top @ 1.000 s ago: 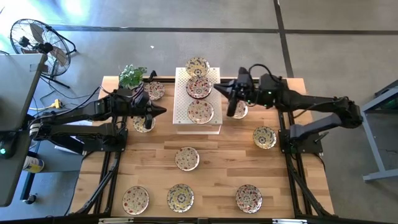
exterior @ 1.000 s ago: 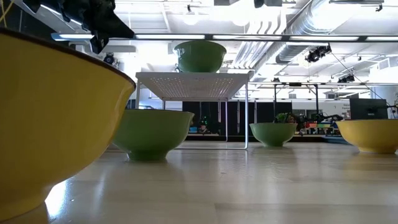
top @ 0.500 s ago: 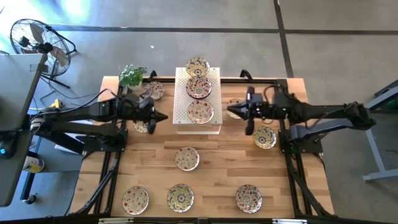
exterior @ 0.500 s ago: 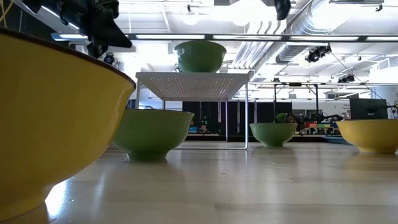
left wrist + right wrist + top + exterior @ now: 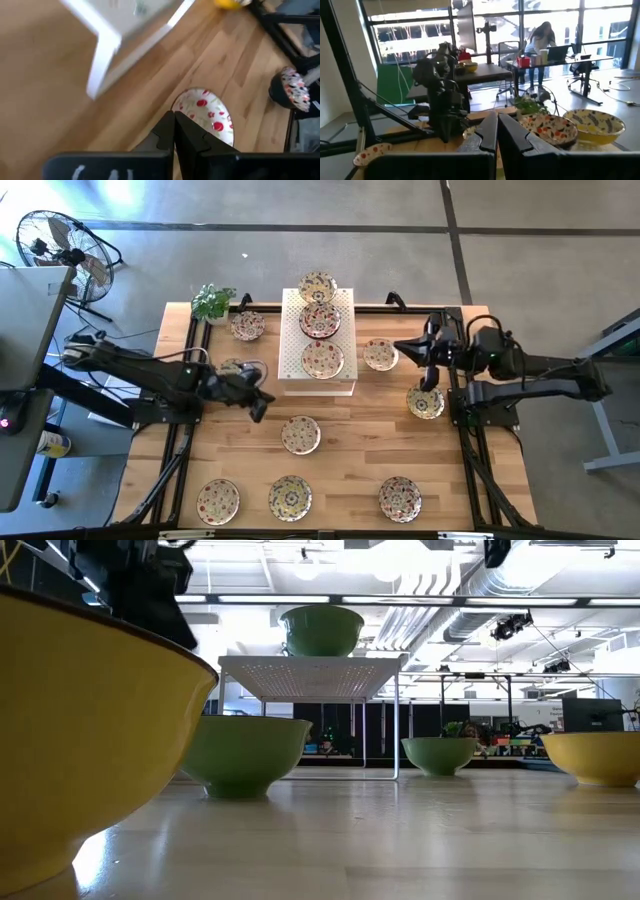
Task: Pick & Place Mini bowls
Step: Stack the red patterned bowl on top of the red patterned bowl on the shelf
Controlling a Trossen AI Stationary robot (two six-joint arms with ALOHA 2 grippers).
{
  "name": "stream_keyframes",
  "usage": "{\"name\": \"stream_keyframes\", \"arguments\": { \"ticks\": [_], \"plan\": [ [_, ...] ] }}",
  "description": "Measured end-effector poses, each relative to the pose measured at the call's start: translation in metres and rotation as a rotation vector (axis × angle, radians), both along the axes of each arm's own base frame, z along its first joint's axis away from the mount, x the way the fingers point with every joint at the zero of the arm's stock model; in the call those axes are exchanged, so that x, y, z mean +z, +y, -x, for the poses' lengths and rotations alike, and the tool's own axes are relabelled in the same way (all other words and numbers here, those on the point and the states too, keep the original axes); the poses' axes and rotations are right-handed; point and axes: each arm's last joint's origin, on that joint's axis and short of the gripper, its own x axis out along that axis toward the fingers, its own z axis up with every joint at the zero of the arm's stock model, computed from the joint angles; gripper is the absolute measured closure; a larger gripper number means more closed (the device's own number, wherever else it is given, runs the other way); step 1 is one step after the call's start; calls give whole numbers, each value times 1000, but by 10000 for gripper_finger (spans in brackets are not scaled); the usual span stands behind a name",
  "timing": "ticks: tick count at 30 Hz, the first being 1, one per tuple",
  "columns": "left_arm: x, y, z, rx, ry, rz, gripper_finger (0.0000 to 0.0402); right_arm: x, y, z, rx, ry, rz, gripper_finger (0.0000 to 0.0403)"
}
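Your right arm has been pulling back from the white rack at the middle of the bench over the last second, while your left has been moving forward and down beside it. The mini bowls are lying spread over the bench: three are sitting on the rack, one is resting alone just in front of it, three are lining the near edge, and others are lying to either side of the rack.

Your left gripper is now hovering off the rack's front left corner, near the lone bowl in front, with its fingers closed and nothing between them. In the left wrist view a red-flowered bowl is showing just past the closed fingertips.

Your right gripper is hanging on the right side of the bench, between a bowl beside the rack and another nearer the right edge. It is also closed and empty.

Judging from this, neither gripper is carrying a bowl, so a fresh pick is likely coming next; the left one is looking best placed for it.

A potted plant is standing at the far left corner. No brand, label or writing is readable anywhere.
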Motion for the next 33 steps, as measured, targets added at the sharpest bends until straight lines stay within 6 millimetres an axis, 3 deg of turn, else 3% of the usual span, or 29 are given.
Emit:
{"name": "stream_keyframes", "arguments": {
  "ticks": [5,10,14,19,33],
  "plan": [
    [-17,-12,-13,45,65,92,336,-4,-1,2,-3,39,13,403],
    [-34,-15,-23,138,129,175,257,-4,-1,2,18,50,22,403],
    [-47,-17,-31,178,175,217,219,-5,-1,2,18,55,22,403],
    [-60,-21,-40,182,209,251,216,-6,-1,2,18,61,19,403],
    [-77,-27,-57,79,213,244,258,-5,-1,2,18,60,17,403]
  ]
}}
